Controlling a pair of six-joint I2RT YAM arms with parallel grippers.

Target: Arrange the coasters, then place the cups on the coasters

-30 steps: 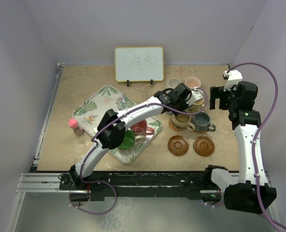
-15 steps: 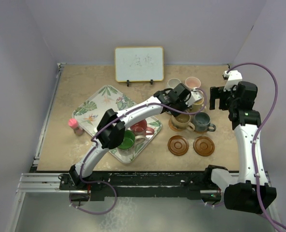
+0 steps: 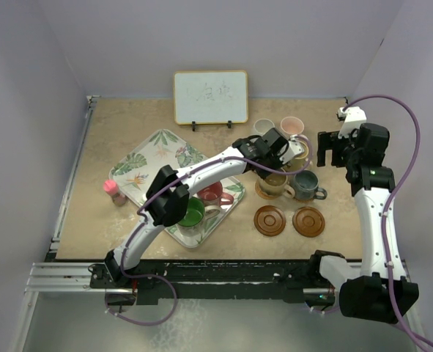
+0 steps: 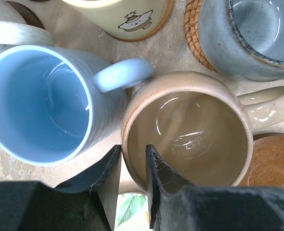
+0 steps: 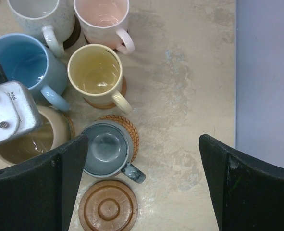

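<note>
Beige stone-patterned surface (image 3: 128,132) between pale walls. The left gripper's part-open fingers straddle the near rim of a tan ceramic mug (image 4: 190,125), which has barely shifted over the last second and likely is about to be gripped. The right gripper (image 5: 142,144) hangs spread wide. Two round wooden coasters (image 3: 269,220) lie bare nearby.

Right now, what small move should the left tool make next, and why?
Probably close the left tool to grip the mug: its part-open fingers straddle the rim of the tan mug, which seems to sit on a coaster beside the light blue mug.
</note>
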